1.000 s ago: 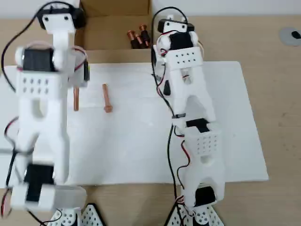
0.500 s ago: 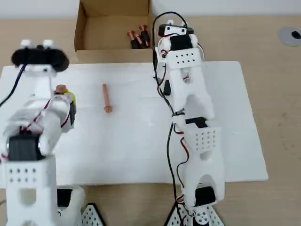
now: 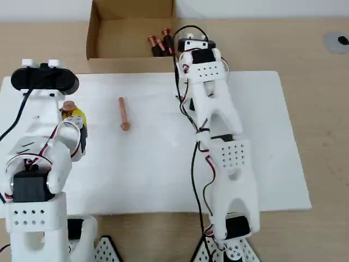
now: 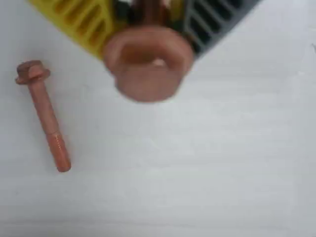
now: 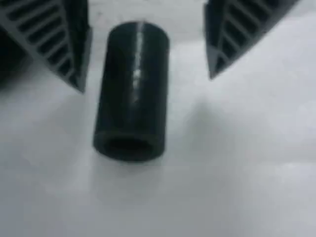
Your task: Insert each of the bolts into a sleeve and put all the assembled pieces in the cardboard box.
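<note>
My left gripper (image 3: 71,111) is shut on a copper bolt (image 3: 69,106) over the left part of the white mat. In the left wrist view the bolt's head (image 4: 148,61) sits between the yellow and black fingers (image 4: 74,19). A second copper bolt (image 3: 124,113) (image 4: 43,113) lies loose on the mat to its right. My right gripper (image 5: 146,76) stands open around a black sleeve (image 5: 132,111) lying on the mat, one finger on each side and not touching it. In the high view the right arm (image 3: 210,93) hides that sleeve.
The cardboard box (image 3: 90,38) stands at the mat's far edge, with several assembled copper-and-black pieces (image 3: 160,42) in its right corner. The white mat (image 3: 163,174) covers most of the table. A dark round object (image 3: 336,40) lies far right on the wood.
The left arm has drawn back toward the front with the bolt, which lay flat on the mat a second ago and is now held head up. The right arm shifted slightly.
</note>
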